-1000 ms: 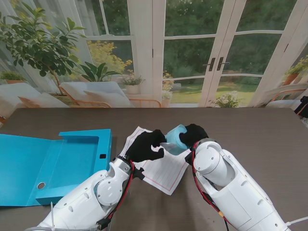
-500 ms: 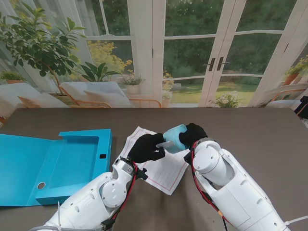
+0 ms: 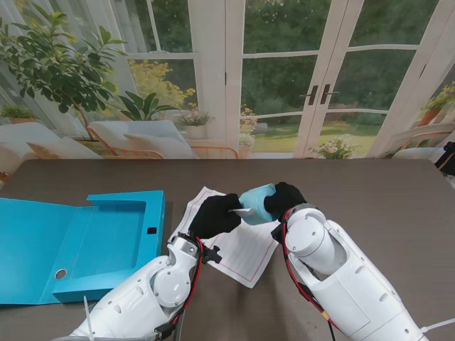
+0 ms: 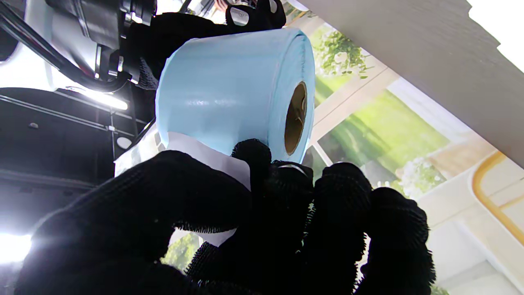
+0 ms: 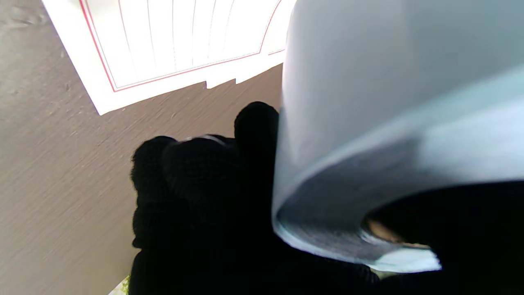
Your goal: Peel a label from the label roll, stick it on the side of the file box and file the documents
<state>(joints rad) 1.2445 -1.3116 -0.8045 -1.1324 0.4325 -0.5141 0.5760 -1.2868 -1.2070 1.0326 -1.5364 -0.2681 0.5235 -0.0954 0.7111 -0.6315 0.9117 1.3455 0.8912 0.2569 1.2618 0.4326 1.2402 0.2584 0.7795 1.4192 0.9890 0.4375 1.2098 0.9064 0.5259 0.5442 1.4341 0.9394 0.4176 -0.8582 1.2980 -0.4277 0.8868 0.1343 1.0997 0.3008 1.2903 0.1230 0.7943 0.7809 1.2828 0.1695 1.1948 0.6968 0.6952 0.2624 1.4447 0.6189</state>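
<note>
**Both hands on the roll, label pinched**

Nearest to me, the two white arms rise from the near corners and meet over the middle of the table point(image 3: 370, 192). The left hand point(image 3: 213, 216) is curled, its thumb and fingers point(image 4: 254, 157) pressed together on a white label point(image 4: 204, 157) at the edge of the roll point(image 3: 257, 202). The label is still joined to the roll; in the left wrist view it runs from the pale blue winding in under the black glove. The right hand point(image 3: 284, 199) is closed around the far end of the roll, holding it up off the table with its cardboard core point(image 4: 295, 119) lying roughly level. In the right wrist view the roll point(image 5: 389, 102) fills the upper right of the picture, with the gloved fingers point(image 5: 196, 172) wrapped beside it.

Under both hands the documents point(image 3: 245, 252) lie flat, white sheets ruled with red borders, one corner pointing toward me.

To the left, well apart from the hands, the blue box point(image 3: 106, 238) lies open on the table, its lid point(image 3: 28, 241) folded out flat farther left. Its near right edge sits just beside the documents.

Beyond the far table edge stand glass doors, plants and garden chairs.
</note>
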